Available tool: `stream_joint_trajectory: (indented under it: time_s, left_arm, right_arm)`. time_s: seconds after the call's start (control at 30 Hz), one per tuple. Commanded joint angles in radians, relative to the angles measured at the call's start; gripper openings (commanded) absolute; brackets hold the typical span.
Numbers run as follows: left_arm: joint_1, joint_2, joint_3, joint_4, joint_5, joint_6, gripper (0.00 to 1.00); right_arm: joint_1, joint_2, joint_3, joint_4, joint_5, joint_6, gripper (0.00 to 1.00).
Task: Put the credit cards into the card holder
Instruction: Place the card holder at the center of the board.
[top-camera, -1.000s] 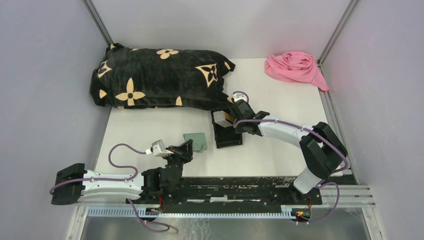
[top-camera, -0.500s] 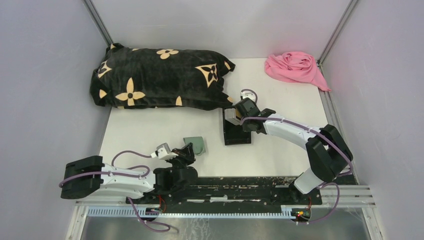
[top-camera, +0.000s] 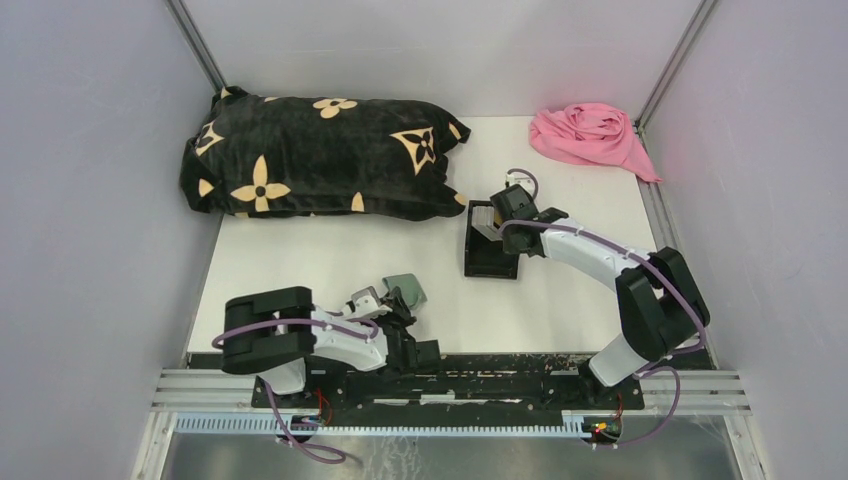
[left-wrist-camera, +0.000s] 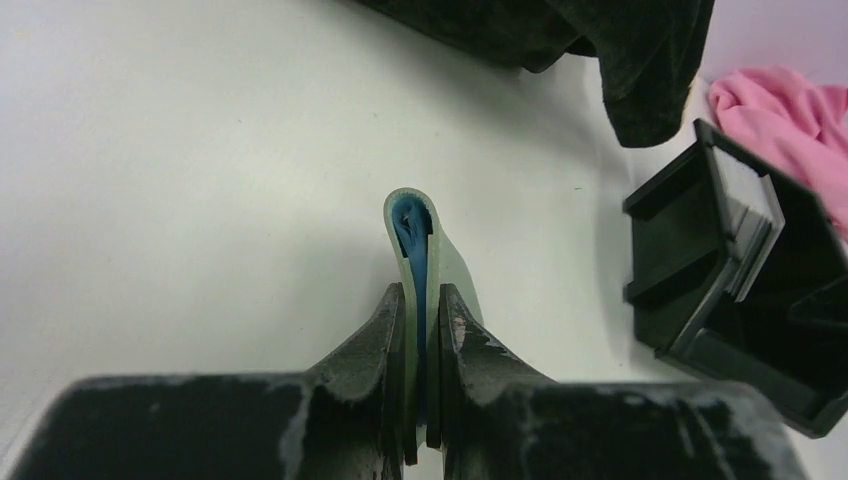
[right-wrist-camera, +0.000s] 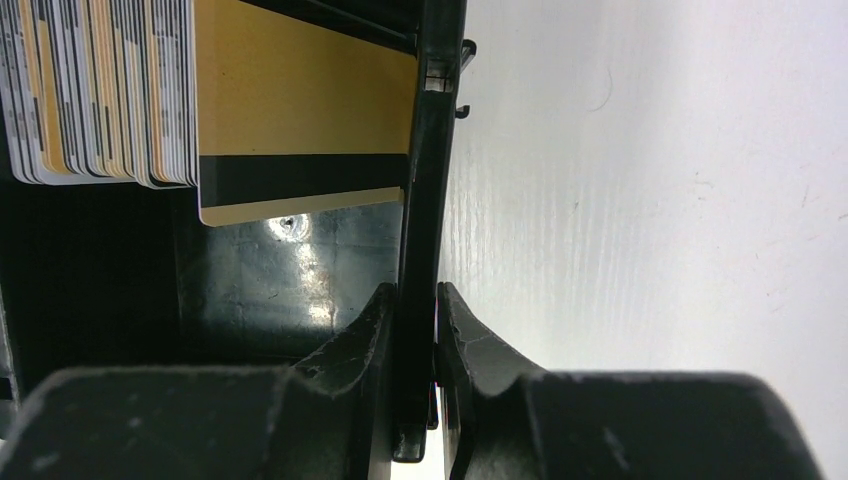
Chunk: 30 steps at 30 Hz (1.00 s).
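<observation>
The sage-green card holder (left-wrist-camera: 412, 240) is folded, with blue showing inside, and stands on edge between my left gripper's (left-wrist-camera: 421, 300) fingers, which are shut on it. From above, the card holder (top-camera: 406, 291) sits low near the table's front, left of centre. The credit cards (right-wrist-camera: 300, 120), tan with a dark stripe plus a stack of pale ones (right-wrist-camera: 100, 90), stand upright inside a black open-topped box (top-camera: 490, 262). My right gripper (right-wrist-camera: 416, 297) is shut on that box's side wall (right-wrist-camera: 432, 150). From above, the right gripper (top-camera: 500, 222) is at the box's right side.
A black blanket with tan flowers (top-camera: 310, 155) lies at the back left. A pink cloth (top-camera: 590, 135) sits in the back right corner. The left wrist view shows the black box (left-wrist-camera: 740, 290) to the right of the card holder. Grey walls enclose the table.
My right gripper has dragged the black box with the cards to the right. My left arm has folded in toward its base, bringing the card holder slightly right and nearer.
</observation>
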Motion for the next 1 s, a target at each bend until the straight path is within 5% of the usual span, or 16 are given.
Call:
stream_joint_trajectory:
  time_s: [0.0, 0.3, 0.6, 0.97]
  left_arm:
    - [-0.01, 0.064, 0.03, -0.092, -0.064, -0.736, 0.03]
    - [-0.008, 0.108, 0.048, 0.059, -0.067, -0.734, 0.03]
    - [-0.012, 0.097, 0.076, 0.108, -0.054, -0.722, 0.15]
    - [-0.089, 0.018, 0.14, -0.077, -0.104, -0.722, 0.43]
  right_arm:
    - [-0.045, 0.017, 0.045, 0.05, -0.021, -0.02, 0.04]
    - [-0.113, 0.06, 0.062, 0.071, -0.075, -0.038, 0.23]
    - [-0.117, 0.01, 0.052, 0.063, -0.093, -0.048, 0.56]
    - [-0.1, -0.156, 0.051, -0.007, -0.097, -0.056, 0.68]
